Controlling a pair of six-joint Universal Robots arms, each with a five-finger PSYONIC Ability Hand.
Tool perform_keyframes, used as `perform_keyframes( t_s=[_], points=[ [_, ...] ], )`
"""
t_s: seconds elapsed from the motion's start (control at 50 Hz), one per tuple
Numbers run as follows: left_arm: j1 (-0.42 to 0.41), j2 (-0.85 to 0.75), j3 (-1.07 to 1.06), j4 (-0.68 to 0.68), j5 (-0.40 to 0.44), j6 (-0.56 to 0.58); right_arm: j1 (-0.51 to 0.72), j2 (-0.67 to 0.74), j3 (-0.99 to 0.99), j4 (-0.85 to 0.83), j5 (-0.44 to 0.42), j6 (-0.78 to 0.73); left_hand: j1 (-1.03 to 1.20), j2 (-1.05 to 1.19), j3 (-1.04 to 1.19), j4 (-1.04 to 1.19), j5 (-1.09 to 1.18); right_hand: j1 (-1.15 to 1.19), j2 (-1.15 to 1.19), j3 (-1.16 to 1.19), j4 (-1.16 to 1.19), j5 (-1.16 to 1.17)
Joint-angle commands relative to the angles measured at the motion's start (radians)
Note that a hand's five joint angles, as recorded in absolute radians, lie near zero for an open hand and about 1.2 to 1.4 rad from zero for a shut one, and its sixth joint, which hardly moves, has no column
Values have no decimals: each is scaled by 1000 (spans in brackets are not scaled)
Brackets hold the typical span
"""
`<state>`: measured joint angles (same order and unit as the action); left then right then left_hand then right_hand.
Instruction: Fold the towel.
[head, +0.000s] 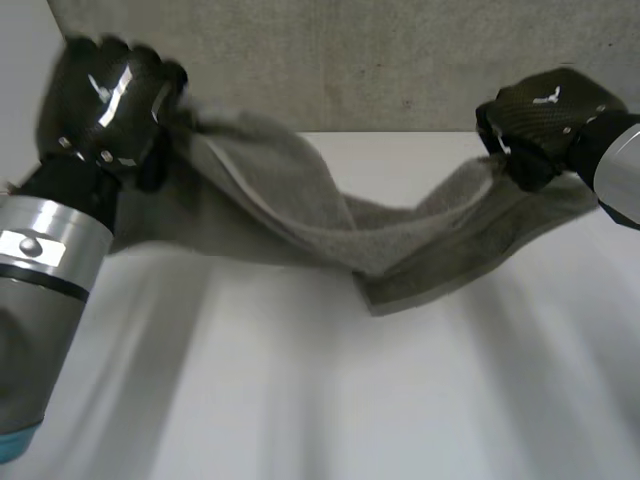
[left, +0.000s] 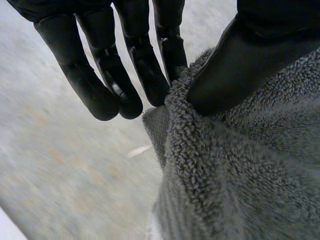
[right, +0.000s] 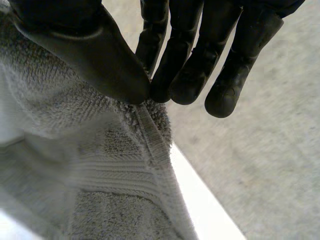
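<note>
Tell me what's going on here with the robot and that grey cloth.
The robot is holding a grey towel up over the white table with both hands. The left hand pinches one end between thumb and fingers, and the right hand pinches the other end at its hemmed edge. The towel sags in a loose curve between them; no neat fold shows yet.

Bright, diffuse light is coming from overhead. Glare is streaking across the glossy back of the left hand (head: 105, 95). The towel (head: 330, 225) is throwing soft grey shadows onto the white tabletop (head: 400, 400).
</note>
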<state>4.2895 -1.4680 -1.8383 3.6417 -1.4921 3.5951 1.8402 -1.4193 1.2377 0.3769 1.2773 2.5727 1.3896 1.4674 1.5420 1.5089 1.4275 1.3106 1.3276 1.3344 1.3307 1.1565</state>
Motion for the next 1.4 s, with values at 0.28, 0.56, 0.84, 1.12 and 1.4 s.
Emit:
perform_keyframes(
  t_s=[0.28,0.56,0.84,1.12,1.4],
  points=[
    [32,-428,643,-46,-123,1,65,168,-38,-901,233,81,7,-71,-146,-113,-206,86,69,62,66,65],
    [18,-376,333,116,-128,-105,96,108,192,-716,70,72,7,-71,-146,-113,-206,86,69,62,66,65],
    [58,-388,-226,305,4,63,132,230,440,-567,27,-71,-715,-793,-867,-834,-927,86,69,62,66,65],
    [58,-249,-303,305,4,154,136,230,457,-578,34,-72,-744,-822,-897,-864,-957,86,69,62,66,65],
    [23,-449,-72,273,6,128,117,267,464,-582,34,-68,-698,-775,-850,-817,-910,86,69,62,66,65]
  ],
)
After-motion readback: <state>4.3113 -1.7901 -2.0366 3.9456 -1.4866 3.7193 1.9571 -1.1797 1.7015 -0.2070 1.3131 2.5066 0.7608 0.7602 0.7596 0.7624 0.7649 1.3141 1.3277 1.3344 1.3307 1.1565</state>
